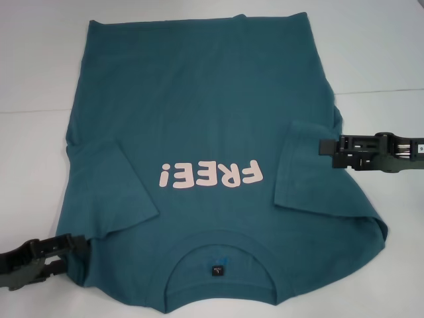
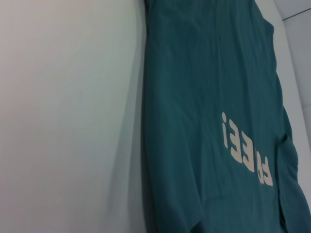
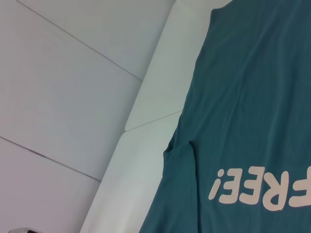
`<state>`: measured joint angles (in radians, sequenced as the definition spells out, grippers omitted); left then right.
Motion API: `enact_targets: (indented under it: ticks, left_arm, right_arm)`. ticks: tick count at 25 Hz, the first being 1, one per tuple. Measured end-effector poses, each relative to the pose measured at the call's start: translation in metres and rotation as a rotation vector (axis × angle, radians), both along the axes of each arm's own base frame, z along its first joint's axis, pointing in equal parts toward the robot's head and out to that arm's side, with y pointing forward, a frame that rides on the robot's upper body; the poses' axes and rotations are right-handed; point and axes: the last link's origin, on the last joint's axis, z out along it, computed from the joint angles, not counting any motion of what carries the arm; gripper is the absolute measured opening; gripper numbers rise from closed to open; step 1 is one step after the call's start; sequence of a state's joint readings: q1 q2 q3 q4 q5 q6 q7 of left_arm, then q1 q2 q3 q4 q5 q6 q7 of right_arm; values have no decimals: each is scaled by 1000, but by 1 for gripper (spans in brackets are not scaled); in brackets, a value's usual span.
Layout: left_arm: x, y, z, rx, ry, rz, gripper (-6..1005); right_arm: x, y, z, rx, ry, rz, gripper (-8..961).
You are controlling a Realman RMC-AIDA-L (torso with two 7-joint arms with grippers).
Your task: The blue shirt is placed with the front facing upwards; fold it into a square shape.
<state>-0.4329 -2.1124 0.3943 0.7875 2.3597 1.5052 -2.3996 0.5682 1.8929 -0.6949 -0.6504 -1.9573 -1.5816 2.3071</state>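
Observation:
The blue shirt lies flat on the white table, front up, with its pink "FREE!" lettering and collar toward me. Both sleeves are folded inward over the body. My left gripper is low at the near-left shoulder edge of the shirt, touching or just beside the cloth. My right gripper reaches in from the right, its tip over the folded right sleeve. The left wrist view shows the blue shirt along its left side edge. The right wrist view shows the blue shirt with its lettering.
The white table shows bare on both sides of the shirt and beyond the hem. A seam line runs across the table top at the far right. The shirt's near edge reaches the bottom of the head view.

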Motion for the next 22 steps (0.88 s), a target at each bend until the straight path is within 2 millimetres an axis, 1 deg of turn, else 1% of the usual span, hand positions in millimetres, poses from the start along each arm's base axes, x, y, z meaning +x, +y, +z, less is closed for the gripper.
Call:
enact_targets:
  ticks: [11,18,22]
  left_arm:
    - [-15,3,11,78,49,59,857]
    - [-17,4,11,77,66,62,856]
    - [-17,1,9,62,60,62,856]
  right_arm:
    - [0,1,0,3,-2,2,897]
    - [0,1,0,3,-2,2,897]
    - [0,0,0,3,-2,-1,898]
